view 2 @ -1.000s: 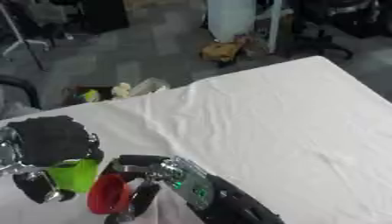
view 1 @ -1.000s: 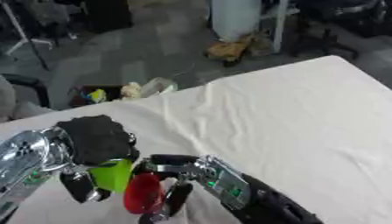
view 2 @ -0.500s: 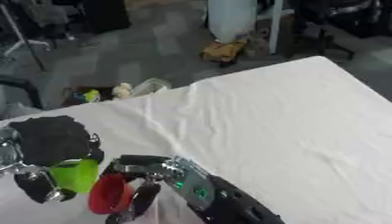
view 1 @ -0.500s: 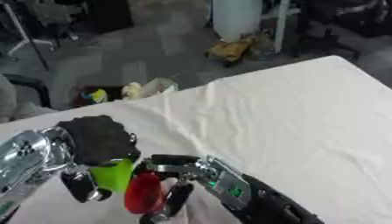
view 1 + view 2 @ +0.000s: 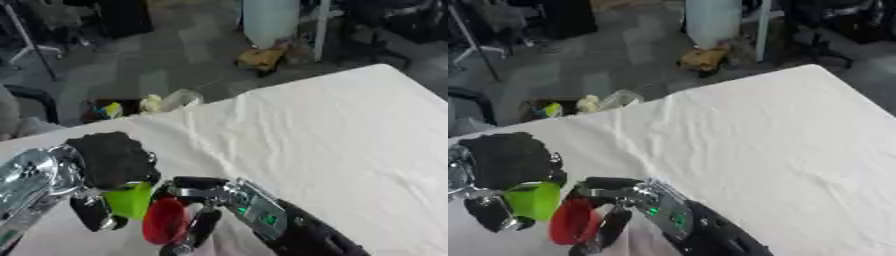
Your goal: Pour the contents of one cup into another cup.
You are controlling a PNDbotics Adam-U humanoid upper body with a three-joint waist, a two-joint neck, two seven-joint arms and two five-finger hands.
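A lime green cup (image 5: pixel 129 200) sits in my left hand (image 5: pixel 109 162), whose fingers curl round it near the lower left of the table. Right beside it is a red cup (image 5: pixel 164 221), tipped so its mouth faces the green cup, held by the curled fingers of my right hand (image 5: pixel 203 192). The two cups touch or nearly touch at their rims. What is inside either cup is hidden.
The table is covered by a wrinkled white cloth (image 5: pixel 332 135) reaching to the right and far edges. Beyond the far edge lies the floor, with a white cylinder (image 5: pixel 269 20), a yellow-brown object (image 5: pixel 262 57) and small clutter (image 5: pixel 162 102).
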